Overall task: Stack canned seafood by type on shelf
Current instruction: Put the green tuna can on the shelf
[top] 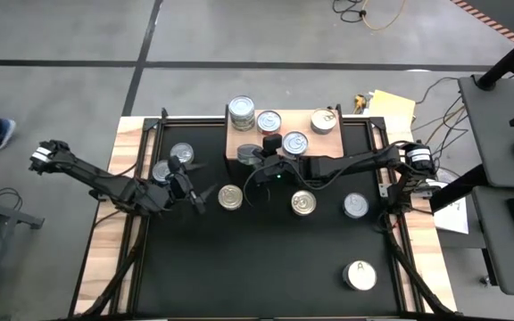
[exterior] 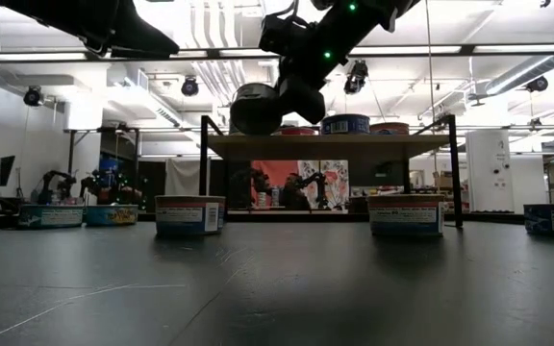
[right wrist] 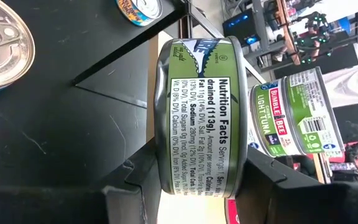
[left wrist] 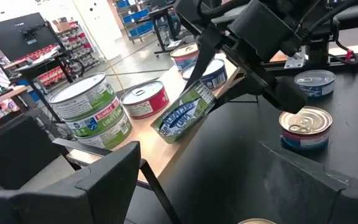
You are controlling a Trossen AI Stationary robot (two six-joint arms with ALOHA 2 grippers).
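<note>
Right gripper (top: 259,153) clamping a green-labelled can (right wrist: 201,118) by its sides, holding it tilted at the left front edge of the shelf (top: 279,143), not yet resting flat on the board. Left gripper (top: 186,190) hanging wide and empty over the surface's left side, waiting near two cans (top: 172,162) by the left edge.

Sitting on the shelf already: a two-high stack of green-labelled cans (top: 242,112) at the back left corner, then a red-labelled can (top: 269,120), a blue-labelled one (top: 294,143), and a gold-topped one (top: 325,119) at the right end.

Waiting on the surface: two gold-topped cans near the middle, a silver one toward the right edge, white-topped "A" can (top: 360,275) near the front right corner.

For this step, judging by labels, this can looks like a different type from the green stack, so:
- levelling the can before any release; tilted drop risks rolling off the shelf edge
- setting the can down flat on the board at the shelf's front left, in front of the stack
- keeping fingers off the red can just beside the stack
- opening only once the can is bearing flat, then backing out upward
</note>
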